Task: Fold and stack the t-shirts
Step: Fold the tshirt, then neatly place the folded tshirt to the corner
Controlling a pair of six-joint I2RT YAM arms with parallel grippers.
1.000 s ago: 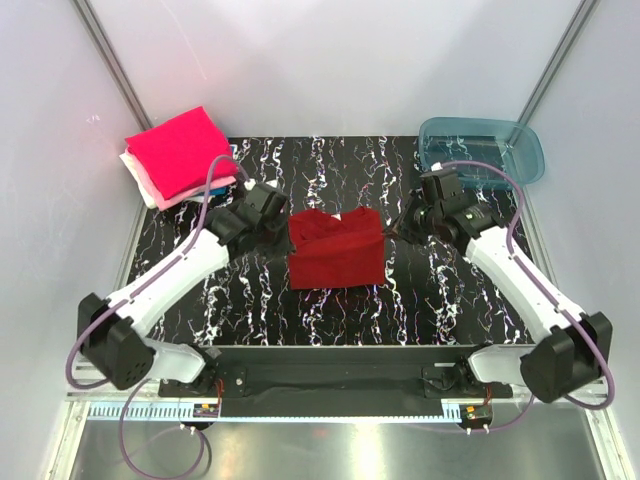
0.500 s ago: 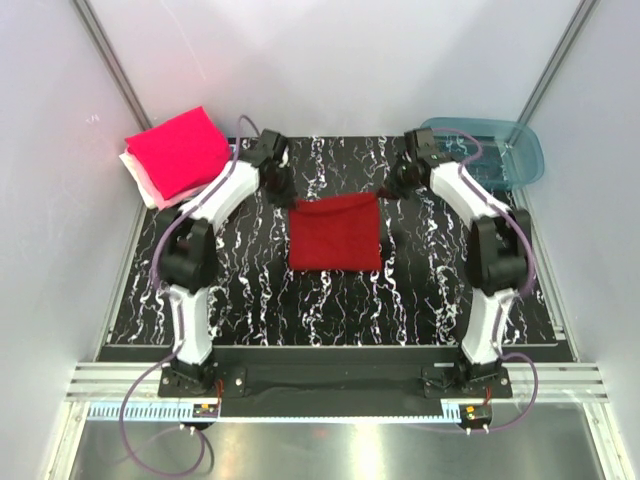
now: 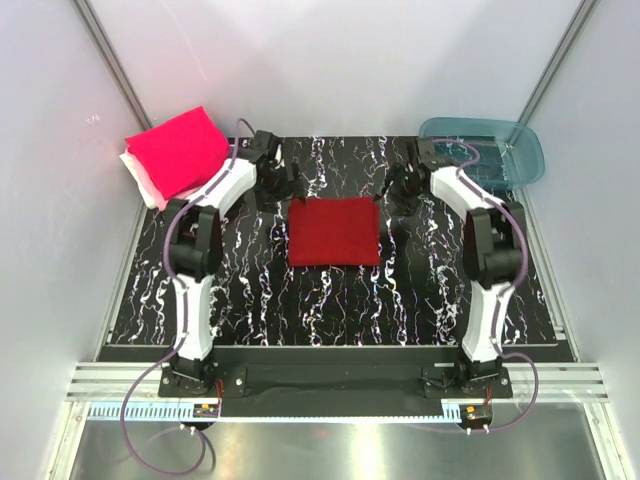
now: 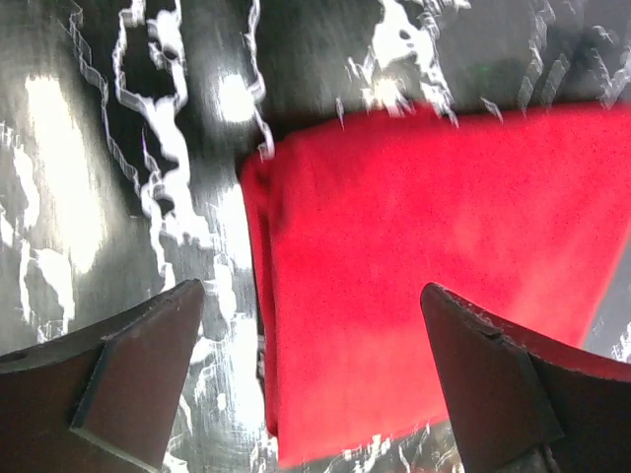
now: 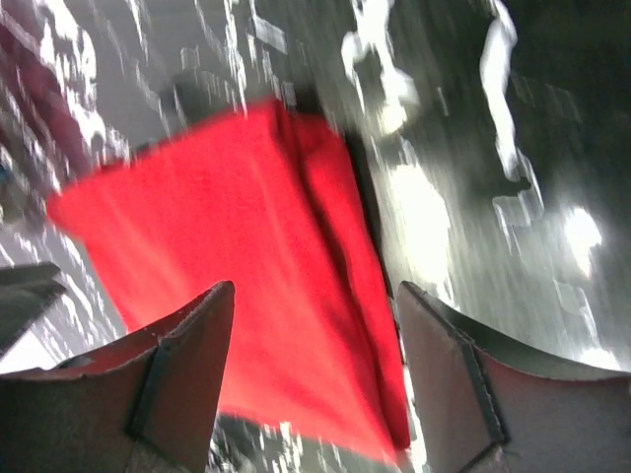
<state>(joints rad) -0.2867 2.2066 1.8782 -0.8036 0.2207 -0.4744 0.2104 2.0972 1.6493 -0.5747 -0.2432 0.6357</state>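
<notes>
One shirt, from above: the dark red t-shirt point(image 3: 334, 231) lies folded into a flat square in the middle of the bench point(image 3: 300, 300). It is well apart from the stack of folded t-shirts point(image 3: 178, 152) at the far-left corner. The teal tub point(image 3: 482, 148) sits far right.
Arms, from above: the left gripper point(image 3: 278, 180) hangs just beyond the square's far-left corner and the right gripper point(image 3: 397, 188) just beyond its far-right corner. Neither looks to be touching cloth.
Left wrist view: the fingers point(image 4: 138, 365) are spread wide with nothing between them. The dark red t-shirt point(image 4: 414, 266) lies below, its doubled edge showing on the left.
Right wrist view: the fingers point(image 5: 187, 365) are spread here too, and empty, over the shirt's point(image 5: 246, 276) other layered edge.
Handling: to my eye it is light, limp cloth, not fragile. It would likely sag and fall open if lifted by the top layer only, and may slide on the glossy bench.
Where to hold: I'd pinch through all the layers at both side edges at once, one arm each.
</notes>
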